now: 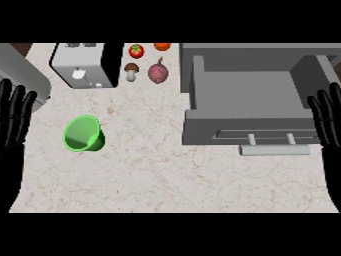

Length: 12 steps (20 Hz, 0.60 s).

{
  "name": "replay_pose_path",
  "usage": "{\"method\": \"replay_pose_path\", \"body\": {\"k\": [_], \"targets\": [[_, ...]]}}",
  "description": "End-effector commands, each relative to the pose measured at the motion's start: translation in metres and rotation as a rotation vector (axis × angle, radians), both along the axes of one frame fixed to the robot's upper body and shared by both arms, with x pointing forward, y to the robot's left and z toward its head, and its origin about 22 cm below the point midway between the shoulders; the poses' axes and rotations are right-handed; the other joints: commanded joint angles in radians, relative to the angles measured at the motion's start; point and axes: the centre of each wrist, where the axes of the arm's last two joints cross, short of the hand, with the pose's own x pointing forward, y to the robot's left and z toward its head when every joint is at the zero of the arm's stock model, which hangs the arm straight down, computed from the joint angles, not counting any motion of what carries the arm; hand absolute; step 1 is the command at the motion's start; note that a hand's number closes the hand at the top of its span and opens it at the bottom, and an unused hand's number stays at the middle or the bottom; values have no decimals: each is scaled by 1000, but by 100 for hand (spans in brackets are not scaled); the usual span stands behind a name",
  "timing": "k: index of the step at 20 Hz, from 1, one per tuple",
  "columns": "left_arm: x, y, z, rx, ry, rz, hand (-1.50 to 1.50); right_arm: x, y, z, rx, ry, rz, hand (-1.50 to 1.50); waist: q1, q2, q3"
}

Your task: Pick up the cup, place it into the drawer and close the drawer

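The left hand (pixel 3 125) stands at the left edge of the frame, fingers straight and up, holding nothing; the right hand (pixel 339 125) stands the same way at the right edge, fingers straight and wide, holding nothing. Both rest; the job looks not yet begun.

The cup (pixel 83 133) is green; it stands upright on the counter (pixel 165 180), left of the middle, near the left hand; nothing shows inside it. It could tip over if a finger bumps it, since it stands on its base; a grab from above may push it and miss.

The drawer (pixel 250 97) is open at the right of the frame; it looks bare inside; its handle (pixel 275 149) sticks out at the front. The cup is well apart from it, so a carry across could knock the drawer's front wall.

At the top sit a toaster (pixel 84 65), a mushroom (pixel 131 71), a tomato (pixel 136 50) and a reddish fruit (pixel 158 72).
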Motion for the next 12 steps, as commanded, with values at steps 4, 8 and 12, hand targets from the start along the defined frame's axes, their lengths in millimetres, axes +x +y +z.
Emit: {"method": "replay_pose_path", "body": {"k": [4, 8, 12], "targets": [[14, 3, 1, -24, 0, 53, -150, 9, 14, 24, -3, -55, 14, -150, 12, -29, 11], [20, 12, -40, -315, 221, 172, -150, 8, 4, 1, -38, 71, 118, -150, 12, -24, 10], [32, 30, -49, -318, 207, 176, -150, 28, 4, 16, -54, 75, 149, -150, 13, -28, 11]]}}
